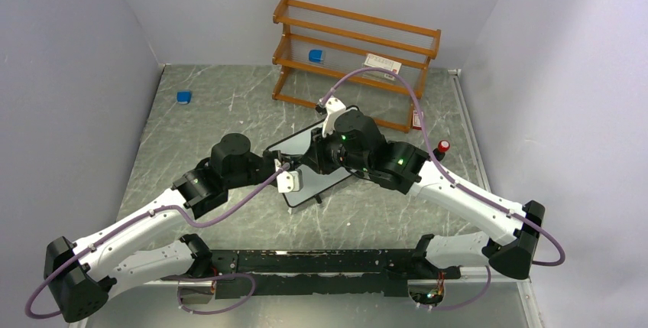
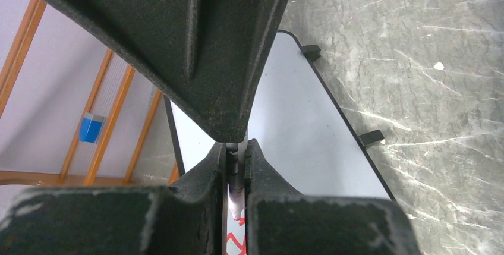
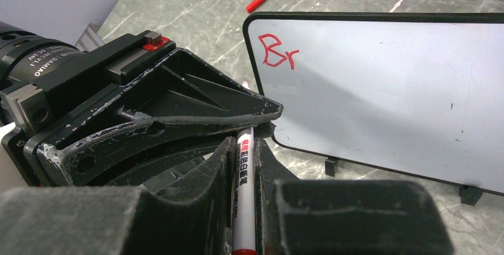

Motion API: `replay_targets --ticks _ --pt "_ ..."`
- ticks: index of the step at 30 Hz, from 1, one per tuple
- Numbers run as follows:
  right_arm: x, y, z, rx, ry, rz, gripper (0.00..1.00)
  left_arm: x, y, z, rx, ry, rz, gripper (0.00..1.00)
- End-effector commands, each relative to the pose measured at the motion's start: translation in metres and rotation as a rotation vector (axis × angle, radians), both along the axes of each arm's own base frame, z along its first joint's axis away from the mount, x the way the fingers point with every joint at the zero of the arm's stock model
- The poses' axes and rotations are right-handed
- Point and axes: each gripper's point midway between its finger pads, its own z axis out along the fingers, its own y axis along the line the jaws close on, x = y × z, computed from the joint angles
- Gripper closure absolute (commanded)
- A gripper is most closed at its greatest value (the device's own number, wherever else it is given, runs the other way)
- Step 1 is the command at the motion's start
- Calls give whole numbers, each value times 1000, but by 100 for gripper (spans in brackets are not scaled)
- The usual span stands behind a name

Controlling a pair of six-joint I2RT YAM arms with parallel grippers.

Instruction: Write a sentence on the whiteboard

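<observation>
The whiteboard point(image 1: 315, 187) lies in the middle of the table, mostly hidden by both wrists in the top view. In the right wrist view the whiteboard point(image 3: 386, 88) shows red letters "Br" point(image 3: 276, 52) at its top left corner. My right gripper point(image 3: 245, 139) is slightly open around the barrel of a white marker point(image 3: 244, 195). My left gripper point(image 2: 238, 148) is shut on the same marker point(image 2: 237, 192) near its reddish tip, just above red strokes on the whiteboard point(image 2: 297, 136). The two grippers point(image 1: 298, 161) meet tip to tip over the board.
A wooden shelf point(image 1: 355, 53) stands behind the board with a blue block point(image 1: 315, 56) and a white label point(image 1: 382, 62) on it. Another blue block point(image 1: 184, 97) lies at the far left. A red cap point(image 3: 257, 2) lies beyond the board. A red-topped object point(image 1: 442, 146) stands to the right.
</observation>
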Motion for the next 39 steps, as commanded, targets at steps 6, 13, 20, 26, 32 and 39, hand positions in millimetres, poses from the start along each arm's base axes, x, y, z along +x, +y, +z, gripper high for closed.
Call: replay_targets --ticks 6,13,20,26,32,39 --pt "-10 8 17 51 5 66 81 5 -1 12 -9 -33 13 95" --pt "-13 8 21 66 7 83 79 3 -2 11 -7 -32 6 95" --pt "-16 7 22 70 10 97 76 4 -1 11 -5 -33 8 95" --pt "-17 6 21 65 12 100 77 4 -1 10 -2 -34 7 95" --pt "-18 3 18 51 11 112 79 3 -1 10 0 -32 2 95" --pt "-23 3 19 49 12 145 80 3 -3 10 2 -35 -6 95"
